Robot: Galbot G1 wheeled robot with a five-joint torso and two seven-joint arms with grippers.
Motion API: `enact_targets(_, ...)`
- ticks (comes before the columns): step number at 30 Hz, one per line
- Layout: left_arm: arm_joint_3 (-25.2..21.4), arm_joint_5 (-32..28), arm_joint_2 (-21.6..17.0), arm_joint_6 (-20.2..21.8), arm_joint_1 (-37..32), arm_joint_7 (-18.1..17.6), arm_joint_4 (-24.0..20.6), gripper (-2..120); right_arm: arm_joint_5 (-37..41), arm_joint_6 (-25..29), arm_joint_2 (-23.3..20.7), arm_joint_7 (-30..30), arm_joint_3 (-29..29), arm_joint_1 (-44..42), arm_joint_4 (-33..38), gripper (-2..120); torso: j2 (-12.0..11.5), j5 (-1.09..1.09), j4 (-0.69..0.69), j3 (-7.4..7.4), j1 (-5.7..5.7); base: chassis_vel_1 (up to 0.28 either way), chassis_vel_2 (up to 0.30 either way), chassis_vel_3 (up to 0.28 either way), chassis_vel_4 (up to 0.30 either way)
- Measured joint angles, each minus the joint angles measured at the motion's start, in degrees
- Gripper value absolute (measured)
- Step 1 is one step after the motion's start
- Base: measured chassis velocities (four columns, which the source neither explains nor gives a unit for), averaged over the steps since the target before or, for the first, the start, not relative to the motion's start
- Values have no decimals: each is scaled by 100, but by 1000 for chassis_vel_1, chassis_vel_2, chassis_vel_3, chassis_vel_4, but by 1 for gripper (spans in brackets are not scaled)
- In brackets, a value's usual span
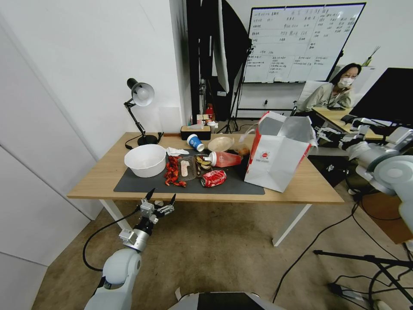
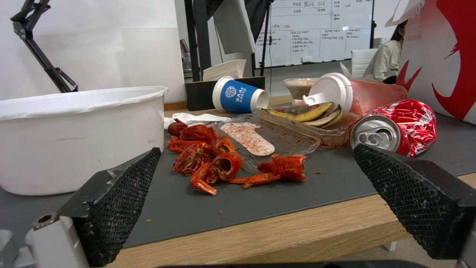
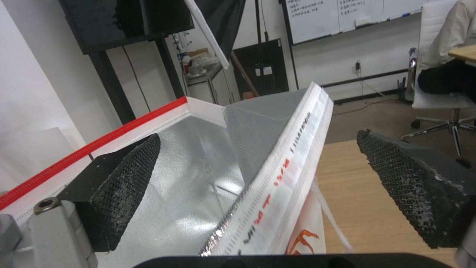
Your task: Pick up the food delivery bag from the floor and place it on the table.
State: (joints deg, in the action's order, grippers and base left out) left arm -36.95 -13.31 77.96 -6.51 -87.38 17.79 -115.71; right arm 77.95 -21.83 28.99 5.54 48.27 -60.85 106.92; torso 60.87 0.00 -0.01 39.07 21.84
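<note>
The food delivery bag (image 1: 275, 159), white with red sides and a silver foil lining, stands open-topped on the right part of the table (image 1: 103, 172), partly on the dark grey mat (image 1: 146, 183). My right gripper (image 1: 323, 133) is open at the bag's upper right rim. In the right wrist view the bag's rim (image 3: 292, 149) runs between the spread fingers (image 3: 129, 178) of the right gripper (image 3: 258, 137), and neither finger touches it. My left gripper (image 1: 161, 198) hangs open and empty just below the table's front edge, over the floor (image 1: 215, 249). In the left wrist view the left gripper (image 2: 258, 150) faces the mat.
On the mat lie a white bowl (image 1: 145, 160), crayfish shells (image 1: 173, 172), a clear tray (image 2: 277, 134), a tipped blue cup (image 1: 195, 142), a red drink cup (image 1: 226, 159) and a crushed red can (image 1: 214, 178). A desk lamp (image 1: 140, 107) stands at the back left. Black cables (image 1: 327, 228) cross the floor.
</note>
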Motion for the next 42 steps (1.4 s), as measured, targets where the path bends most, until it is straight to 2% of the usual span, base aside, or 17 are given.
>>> enact_targets(12, -56, -93, -23, -21, -65, 3, -113, 100, -364, 475, 263, 212, 463, -284, 727, 100, 0, -1, 1, 0, 0, 0, 0, 0, 0)
enact_targets(17, -127, -112, -23, -29, -111, 3, -146, 100, -423, 249, 543, 471, 789, -503, 1160, 100, 0, -1, 0, 0, 0, 0, 0, 0, 0)
enact_targets(18, -157, -121, -23, -34, -139, -2, -168, 100, -463, 152, 654, 567, 925, -636, 1358, 100, 0, -1, 3, 0, 0, 0, 0, 0, 0)
enact_targets(26, -149, -136, -30, -37, -123, -5, -169, 100, -700, -126, 1141, 766, 1609, -1324, 2179, 100, 0, 0, -1, 0, 0, 0, 0, 0, 0)
enact_targets(28, -124, -136, -29, -39, -104, -4, -147, 100, -1003, -274, 1531, 767, 2021, -1797, 2690, 100, 1, -2, 2, -1, 0, 0, 0, 0, 0)
enact_targets(29, -124, -136, -29, -39, -104, -4, -147, 100, -1003, -274, 1531, 767, 2021, -1797, 2690, 100, 1, -2, 2, -1, 0, 0, 0, 0, 0)
enact_targets(31, -116, -142, -58, -43, -87, 0, -126, 100, -1357, -392, 1921, 747, 2159, -2236, 3176, 100, 0, 2, -1, 0, -1, 0, 0, 0, 0)
enact_targets(34, -118, -154, -68, -44, -85, -1, -126, 100, -1450, -406, 2049, 747, 2149, -2381, 3345, 100, 0, 1, 0, 0, -1, 0, 0, 0, 0)
enact_targets(36, -124, -202, -88, -50, -84, -7, -127, 100, -1777, -475, 2455, 718, 1979, -2740, 3755, 100, 0, 0, -1, -1, 0, 0, 0, 0, 0)
enact_targets(37, -124, -202, -88, -50, -84, -7, -127, 100, -1777, -475, 2455, 718, 1979, -2740, 3755, 100, 0, 0, -1, -1, 0, 0, 0, 0, 0)
enact_targets(42, -177, -283, -155, -126, -124, -6, -144, 100, -2375, -320, 3067, 310, 1611, -3219, 3895, 100, 1, -4, 3, 0, 0, 0, 0, 0, 0)
